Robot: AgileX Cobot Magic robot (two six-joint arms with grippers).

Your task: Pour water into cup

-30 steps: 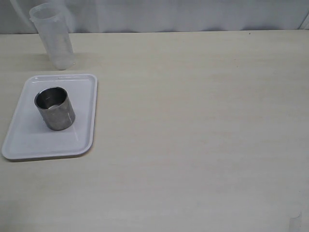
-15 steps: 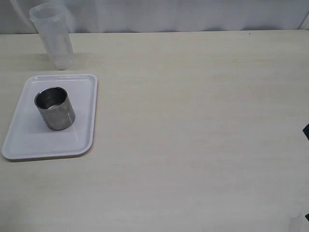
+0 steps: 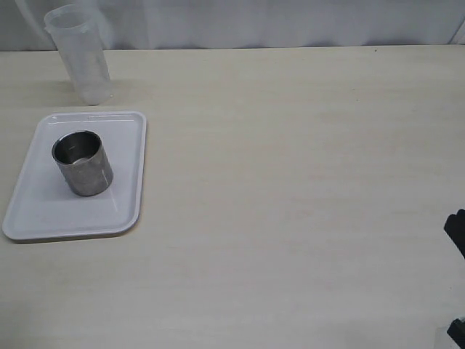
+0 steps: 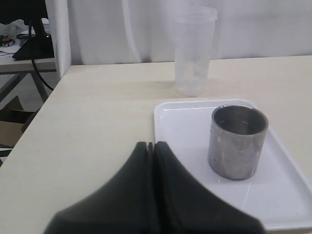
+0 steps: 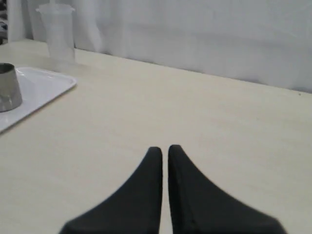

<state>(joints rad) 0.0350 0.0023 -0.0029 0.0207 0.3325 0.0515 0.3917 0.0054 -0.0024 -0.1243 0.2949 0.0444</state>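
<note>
The left pincer (image 4: 148, 145) is clenched. Its two black fingers (image 4: 131, 185) press flat against each other and nothing is between them. It is held well above the pale counter (image 4: 97, 112).

The cup (image 4: 238, 142) is close in front of the left pincer, a little off to one side. It is short, round and made of grey metal. It stands upright on a white tray (image 4: 185, 126). The near corner of the tray is just beside the tips of this pincer.

A tall see-through beaker (image 4: 195, 51) stands upright past the tray, farther from the left pincer than the cup. It is on the counter, not on the tray, near the tray's far edge. I cannot tell if water is in it.

The right pincer (image 5: 165, 147) is clenched too. Only a thin slit shows between its fingertips (image 5: 155, 151), and it holds nothing. The cup, the tray and the beaker are all well apart from it, far ahead and over toward the left pincer's side.

In the exterior view only a small black bit of the right arm (image 3: 456, 234) pokes in at the edge.
</note>
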